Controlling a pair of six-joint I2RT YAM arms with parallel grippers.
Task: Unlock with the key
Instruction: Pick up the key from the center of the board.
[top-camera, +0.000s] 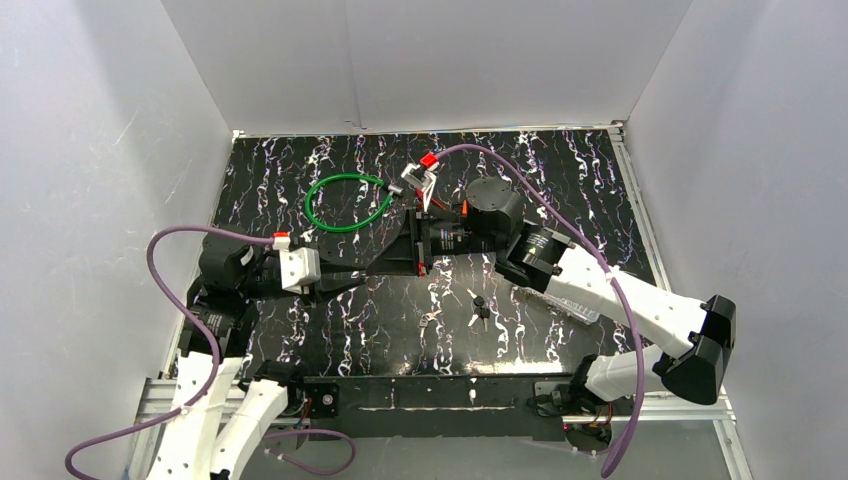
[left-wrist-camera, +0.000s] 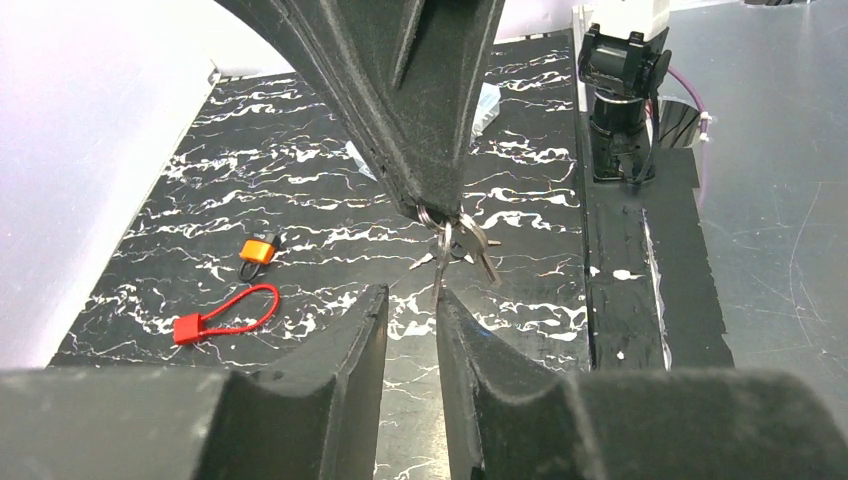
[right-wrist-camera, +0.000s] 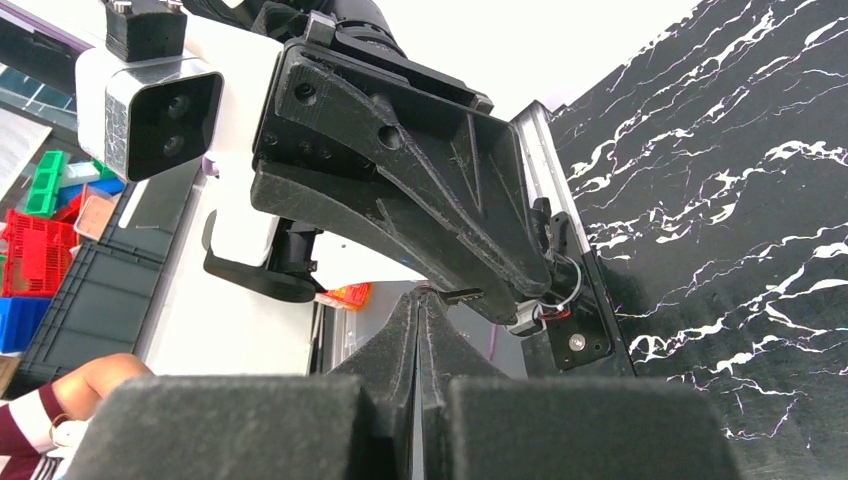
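Keys (left-wrist-camera: 468, 243) hang above middle of tabletop (left-wrist-camera: 300, 150), ring pinched in your right tool (left-wrist-camera: 430, 208), jaws together. Your left tool (left-wrist-camera: 412, 300) sits below, jaws narrowly apart around one key. Orange padlock (left-wrist-camera: 258, 249) lies far, untouched: insertion, turning remain.

You will find no text, label, brand, number or sign that can be read in any of the three views. The keys (left-wrist-camera: 472, 246), the orange padlock (left-wrist-camera: 259, 250) and the red tag (left-wrist-camera: 188, 329) are too small in the left wrist view for you to make out any stamp or print. The white camera housing (right-wrist-camera: 112, 118) in the right wrist view shows you a plain face with no legible marking.
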